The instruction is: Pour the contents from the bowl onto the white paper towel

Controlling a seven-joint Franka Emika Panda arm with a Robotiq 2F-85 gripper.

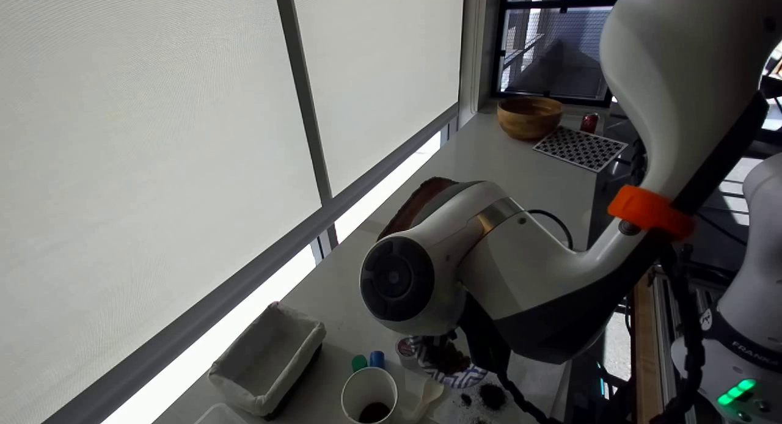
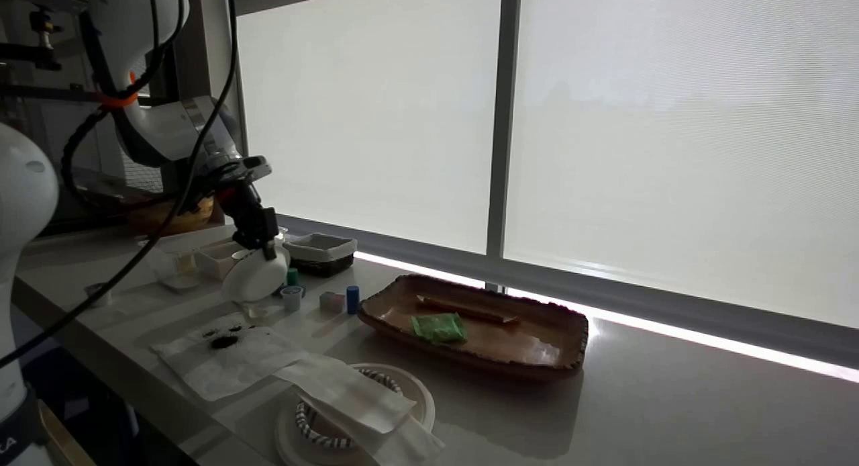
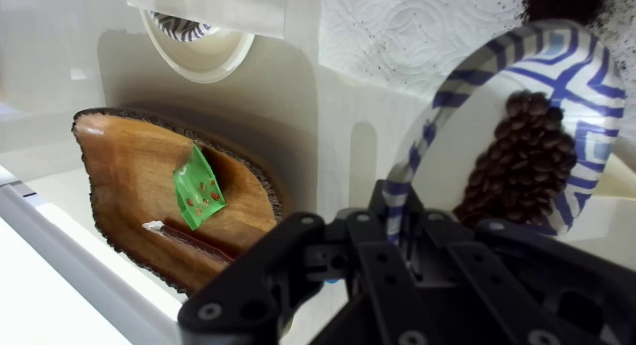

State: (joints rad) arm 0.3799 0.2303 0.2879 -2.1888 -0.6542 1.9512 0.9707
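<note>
The gripper (image 3: 396,206) is clamped on the rim of the blue-and-white bowl (image 3: 454,153), one finger to either side of the wall; the bowl hangs above the table (image 2: 671,419), steeply tilted, its pale underside showing in an exterior view; dark brown beans (image 3: 524,163) lie inside it, heaped toward one side. The white paper towel (image 2: 248,368) lies near the table's long edge on the robot's side, with patches of dark powder (image 2: 224,342) on it; the bowl is close by, though whether it is wholly over the towel I cannot tell.

Farther along that same edge a white plate (image 2: 286,431) bears a striped dish (image 2: 309,428), partly covered by white paper (image 2: 356,389); toward the long window-side edge stands a bark-rimmed wooden tray (image 2: 537,350), a green packet (image 2: 439,327) inside it; also by the window-side edge is a lined basket (image 1: 256,354), and near it a white cup (image 1: 366,387) with something dark in it. At the table's far end a wooden bowl (image 1: 519,121) sits near the window-side corner; a checkered board (image 1: 580,148) lies toward the opposite corner, a red can (image 1: 589,123) just beside it.
</note>
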